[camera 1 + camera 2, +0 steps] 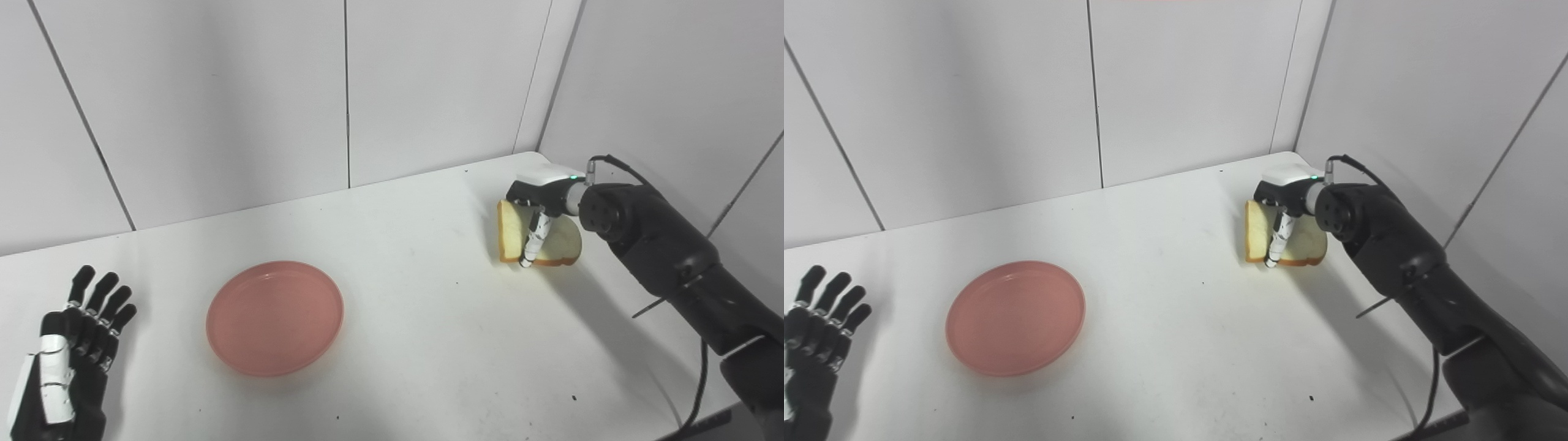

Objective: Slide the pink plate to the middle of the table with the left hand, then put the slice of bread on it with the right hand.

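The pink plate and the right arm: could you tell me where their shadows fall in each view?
Left eye view: the pink plate casts a thin soft shadow along its near rim; right eye view: the right arm throws a broad faint shadow on the table beneath it.

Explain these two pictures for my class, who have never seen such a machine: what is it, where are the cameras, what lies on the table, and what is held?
Both pictures come from two cameras side by side on a humanoid robot's head, so they show one scene. Its black arms enter from below. On the white table lies a round pink plastic plate, empty. The left hand rests open beside it, touching nothing. At the far right corner, the right hand closes its fingers on a tan-crusted slice of bread, one edge tilted up off the table.
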Controlling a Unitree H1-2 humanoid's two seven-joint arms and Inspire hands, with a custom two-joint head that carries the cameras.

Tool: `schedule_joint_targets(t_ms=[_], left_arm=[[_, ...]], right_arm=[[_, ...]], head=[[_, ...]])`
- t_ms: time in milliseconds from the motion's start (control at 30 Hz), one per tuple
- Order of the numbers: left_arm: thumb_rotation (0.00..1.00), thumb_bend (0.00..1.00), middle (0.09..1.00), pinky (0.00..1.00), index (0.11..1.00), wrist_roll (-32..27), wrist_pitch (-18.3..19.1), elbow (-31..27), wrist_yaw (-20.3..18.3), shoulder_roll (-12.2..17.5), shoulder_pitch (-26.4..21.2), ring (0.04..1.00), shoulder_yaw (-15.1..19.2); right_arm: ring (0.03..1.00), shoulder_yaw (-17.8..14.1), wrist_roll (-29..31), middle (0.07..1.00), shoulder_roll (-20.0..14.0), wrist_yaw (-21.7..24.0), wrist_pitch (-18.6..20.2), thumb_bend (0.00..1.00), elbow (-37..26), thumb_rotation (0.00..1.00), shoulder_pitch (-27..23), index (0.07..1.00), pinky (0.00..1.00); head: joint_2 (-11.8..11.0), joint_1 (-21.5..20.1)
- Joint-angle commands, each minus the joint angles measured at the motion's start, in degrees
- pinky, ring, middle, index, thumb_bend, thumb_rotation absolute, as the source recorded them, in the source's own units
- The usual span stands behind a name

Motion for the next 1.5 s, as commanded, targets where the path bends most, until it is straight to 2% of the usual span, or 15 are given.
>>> schedule_joint_targets(t_ms=[0,233,333,467,667,733,767,900,967,1100,1200,1467], left_arm=[[1.0,0.69,0.962,0.95,0.955,0.8,-2.4,-0.3,0.2,-0.4,-2.1,0.94,-0.3],[1.0,0.69,0.957,0.96,0.95,2.3,-2.4,0.7,1.5,-2.9,-2.7,0.937,-1.1],[1.0,0.7,0.955,0.95,0.951,4.1,-1.6,0.2,2.7,-4.2,-2.6,0.933,-1.8],[1.0,0.68,0.949,0.94,0.948,5.9,-1.4,0.1,3.9,-6.1,-2.5,0.926,-2.6],[1.0,0.66,0.955,0.93,0.958,8.7,-0.4,0.0,5.9,-8.5,-2.8,0.937,-4.7],[1.0,0.66,0.949,0.92,0.953,9.7,-0.6,0.1,6.5,-9.0,-2.8,0.931,-5.1],[1.0,0.65,0.95,0.92,0.953,10.1,-0.5,0.2,6.7,-9.3,-2.9,0.932,-5.3],[1.0,0.64,0.949,0.92,0.953,11.6,-0.7,0.8,8.2,-10.9,-3.3,0.934,-5.9],[1.0,0.64,0.943,0.91,0.95,12.4,-1.7,1.6,8.6,-11.3,-3.6,0.929,-6.3],[1.0,0.66,0.949,0.92,0.953,13.5,-2.0,2.0,9.1,-11.9,-4.0,0.938,-7.1],[1.0,0.67,0.951,0.92,0.954,13.6,-1.4,1.6,9.7,-12.6,-4.2,0.943,-7.5],[1.0,0.67,0.936,0.91,0.939,15.2,-1.1,1.0,11.1,-14.4,-4.1,0.922,-7.7]], right_arm=[[0.481,-1.5,0.3,0.479,-1.2,0.5,2.2,0.53,-3.4,0.0,-4.6,0.501,0.43],[0.463,-0.2,0.2,0.481,1.0,3.2,5.1,0.53,-8.5,0.0,-9.7,0.498,0.4],[0.456,1.0,0.5,0.482,2.4,6.0,5.8,0.53,-10.2,0.0,-12.7,0.496,0.39],[0.445,2.2,0.6,0.469,4.3,6.9,4.6,0.53,-10.4,0.0,-15.1,0.509,0.38],[0.435,4.6,1.3,0.458,11.1,5.7,3.2,0.53,-10.2,0.0,-18.3,0.52,0.37],[0.464,5.4,1.0,0.474,12.9,5.3,2.7,0.53,-10.5,0.0,-18.7,0.504,0.4],[0.47,5.9,1.0,0.477,14.0,5.4,2.7,0.53,-10.8,0.0,-19.0,0.501,0.41],[0.481,7.1,2.4,0.479,18.5,5.1,1.5,0.53,-11.4,0.0,-19.8,0.501,0.43],[0.44,7.4,3.1,0.459,20.3,4.8,0.9,0.52,-11.3,0.0,-20.1,0.523,0.38],[0.422,8.8,3.2,0.457,23.7,5.1,0.6,0.52,-11.1,0.0,-21.1,0.53,0.35],[0.458,10.1,3.4,0.474,25.5,5.5,0.6,0.53,-10.9,0.0,-21.7,0.507,0.39],[0.472,12.9,4.3,0.486,29.7,4.5,-2.0,0.53,-8.4,0.0,-21.9,0.491,0.43]], head=[[0.0,0.2],[-0.9,3.4],[-1.1,4.8],[-1.4,7.7],[-1.8,15.8],[-1.8,16.1],[-1.8,18.2],[-1.6,21.1],[-1.5,22.4],[-1.3,24.2],[-1.2,24.8],[-0.7,25.5]])
